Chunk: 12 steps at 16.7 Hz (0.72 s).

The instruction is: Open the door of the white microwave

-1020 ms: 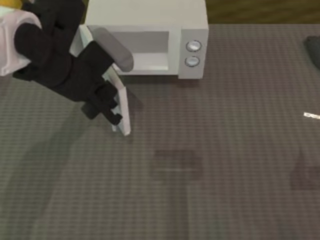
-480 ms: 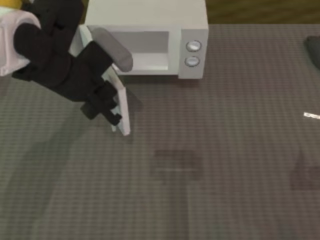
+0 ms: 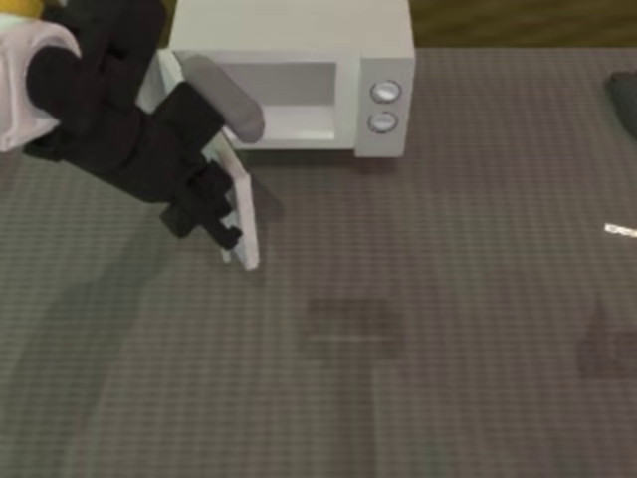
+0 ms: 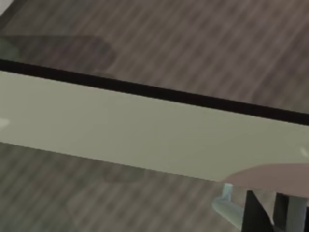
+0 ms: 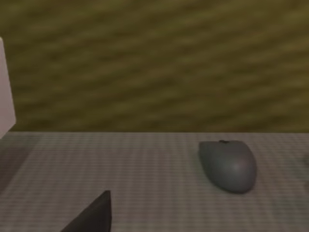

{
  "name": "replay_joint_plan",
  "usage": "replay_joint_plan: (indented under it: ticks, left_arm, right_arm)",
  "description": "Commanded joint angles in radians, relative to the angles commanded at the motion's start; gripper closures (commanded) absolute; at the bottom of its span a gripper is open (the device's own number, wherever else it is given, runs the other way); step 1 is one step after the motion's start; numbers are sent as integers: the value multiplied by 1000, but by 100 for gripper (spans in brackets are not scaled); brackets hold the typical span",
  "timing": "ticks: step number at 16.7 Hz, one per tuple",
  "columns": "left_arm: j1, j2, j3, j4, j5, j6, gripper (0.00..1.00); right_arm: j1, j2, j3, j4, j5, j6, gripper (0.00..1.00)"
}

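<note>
Grey mouse rightward; left tool (image 3: pixel 231 221) grips open door (image 3: pixel 246 214) edge.

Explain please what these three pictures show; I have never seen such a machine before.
It is a simulated table robot with two arms. The top view looks down from above; the other two come from cameras on the wrists. The boxy white microwave with two silver knobs stands at the table's far edge. Its flat white door is swung wide open, so the cavity shows. The black left gripper is at the door's free edge, seen close up in the left wrist view. The right wrist view shows a rounded grey computer mouse on the grey table.
</note>
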Motion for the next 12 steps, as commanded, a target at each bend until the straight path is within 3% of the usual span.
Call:
replay_joint_plan:
  ticks: [4,12]
  left_arm:
    - [11,0,2,-10,13,34,100]
    - [89,-7,0,-76,94,216,100]
  right_arm:
    - [0,0,0,0,0,0,0]
    - [0,0,0,0,0,0,0]
